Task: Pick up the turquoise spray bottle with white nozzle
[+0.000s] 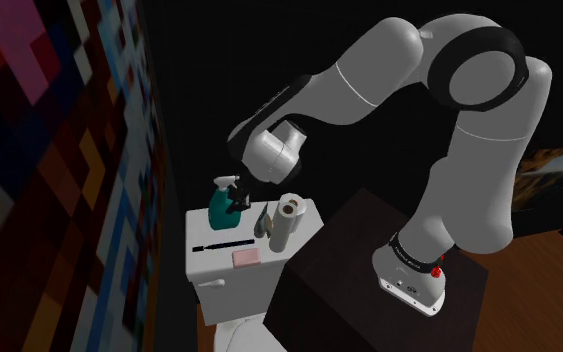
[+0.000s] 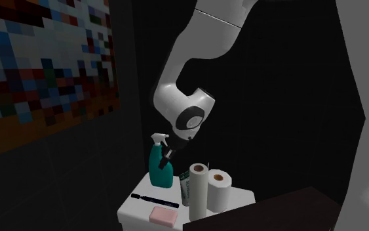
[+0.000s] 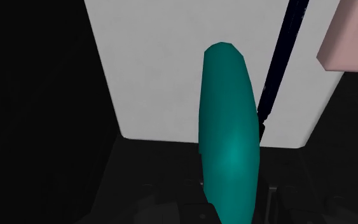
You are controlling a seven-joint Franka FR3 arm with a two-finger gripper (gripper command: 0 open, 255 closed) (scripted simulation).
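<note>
You are looking at a dim room: pixelated multicolour wall (image 1: 59, 170) on the shoulder view's left, white cistern (image 1: 231, 292) near it, brown floor (image 1: 549, 290) lower right, black area (image 1: 229, 60) behind

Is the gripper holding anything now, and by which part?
Cannot tell: the gripper is at the turquoise spray bottle, its upper body, but contact isn't visible.

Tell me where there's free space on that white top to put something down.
Bare: a corner of the white top bordered by the black stick and the pink block, and a wide stretch beside the teal spray bottle away from the stick. Crowded: the bottle, the tube and two paper rolls stand close together.
</note>
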